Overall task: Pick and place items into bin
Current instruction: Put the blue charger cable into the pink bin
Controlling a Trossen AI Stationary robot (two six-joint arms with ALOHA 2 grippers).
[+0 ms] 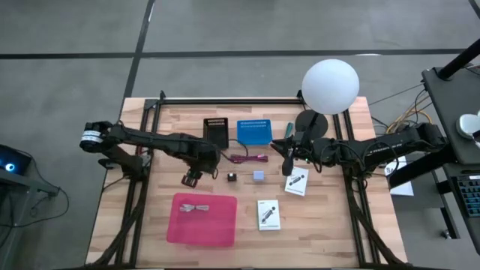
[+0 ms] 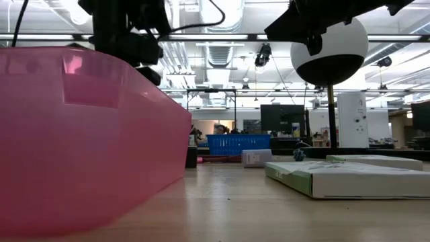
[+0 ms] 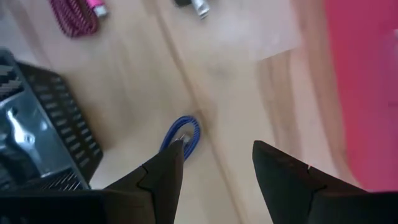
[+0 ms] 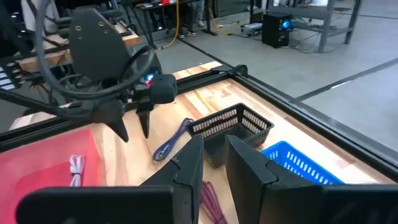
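Observation:
My left gripper [image 1: 191, 178] [image 3: 214, 162] is open, fingers pointing down just above the table, between the black basket [image 1: 216, 131] and the pink bin [image 1: 201, 219]. The purple strap [image 3: 183, 134] [image 4: 169, 143] lies flat on the wood beside one fingertip, apart from it. A bundled white cable [image 1: 196, 208] lies in the bin. The maroon cable [image 1: 247, 158], black cube [image 1: 232, 177], lavender cube [image 1: 259, 175] and two white cards [image 1: 296, 181] [image 1: 268, 214] lie on the table. My right gripper [image 1: 289, 161] [image 4: 214, 165] hovers nearly closed near the far card.
A blue basket [image 1: 253, 131] stands beside the black one at the far side. A white globe lamp [image 1: 330, 86] on a black stand rises at the far right. Dark frame rails [image 1: 352, 202] run along both table sides. Bare wood shows right of the bin.

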